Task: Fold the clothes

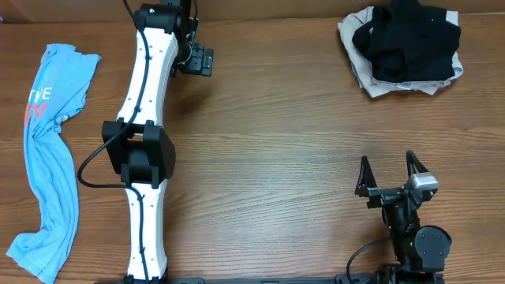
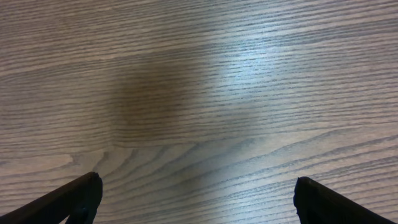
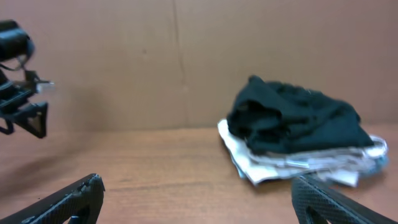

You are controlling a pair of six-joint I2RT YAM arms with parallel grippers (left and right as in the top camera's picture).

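Light blue T-shirt (image 1: 49, 158) along the bench's (image 1: 276, 118) left edge and black-topped pile (image 1: 406, 43) in its far-right corner lie well apart from our left gripper (image 1: 197, 59) and right gripper (image 1: 387, 170), both spread wide, empty.

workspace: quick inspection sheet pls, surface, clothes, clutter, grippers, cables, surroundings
surface: wood-grain table, no damage seen
job's things: light blue shirt crumpled lengthwise at the left side, unfolded; black shirt heaped on beige ones at the far right corner
clutter: nothing seen
grippers: left gripper open, empty, over the table; right gripper open, empty, fingers pointing toward the pile
cables: black cable loops out beside the left arm, next to the blue shirt
surroundings: plain brown wall behind the table
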